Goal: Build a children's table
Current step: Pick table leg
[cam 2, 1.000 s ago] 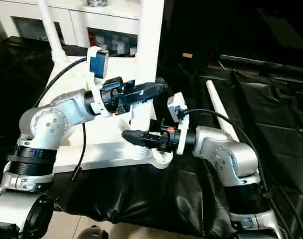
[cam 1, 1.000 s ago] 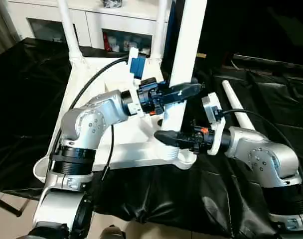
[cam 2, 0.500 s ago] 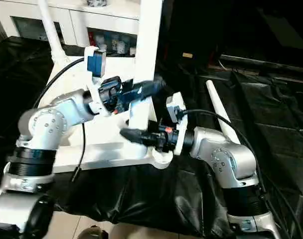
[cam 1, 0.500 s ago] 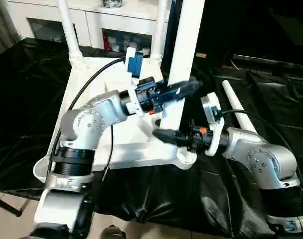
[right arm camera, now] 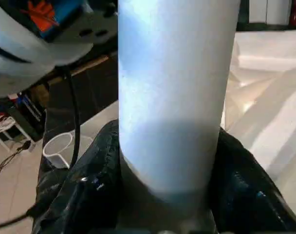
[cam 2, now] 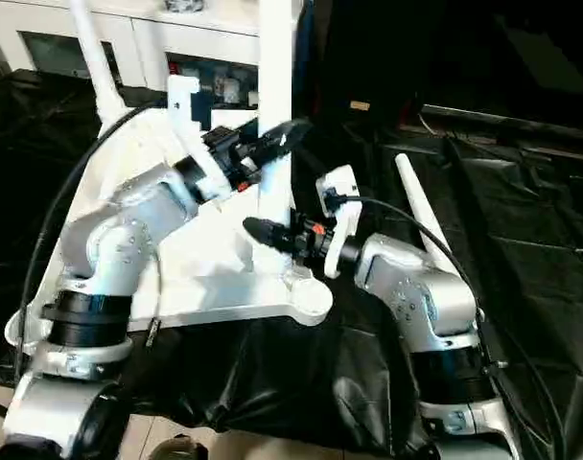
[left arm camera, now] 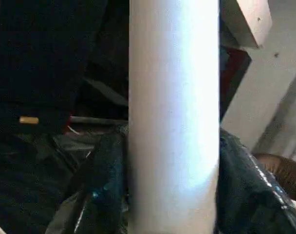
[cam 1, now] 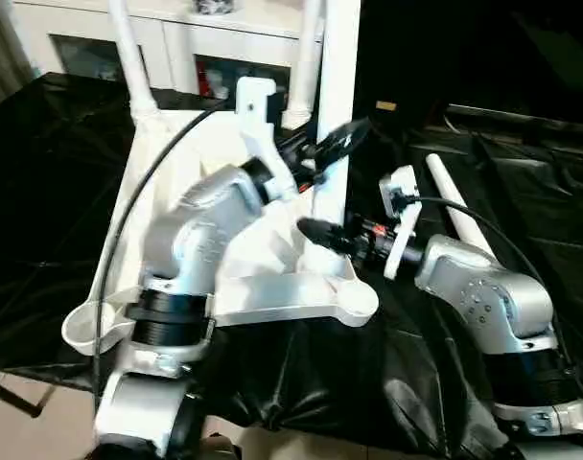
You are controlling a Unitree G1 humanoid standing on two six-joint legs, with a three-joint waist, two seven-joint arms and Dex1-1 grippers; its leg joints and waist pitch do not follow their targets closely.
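Note:
The children's table top lies upside down on the black-draped surface. Two white legs stand in its far corners. A third leg stands almost upright at the near right corner socket; I cannot tell whether it is seated. My left gripper is about half open around this leg about halfway up, its fingers on either side. My right gripper is shut on the same leg lower down, with its fingers flanking it. A fourth leg lies loose to the right.
The round socket at the near left corner is open. White cabinets stand behind the table. Black cloth covers the surface on both sides, and my left arm's cable arcs over the top.
The held leg has gone from leaning right to nearly upright. My left gripper and my right gripper have moved level, staying at about the same height. The camera stayed still.

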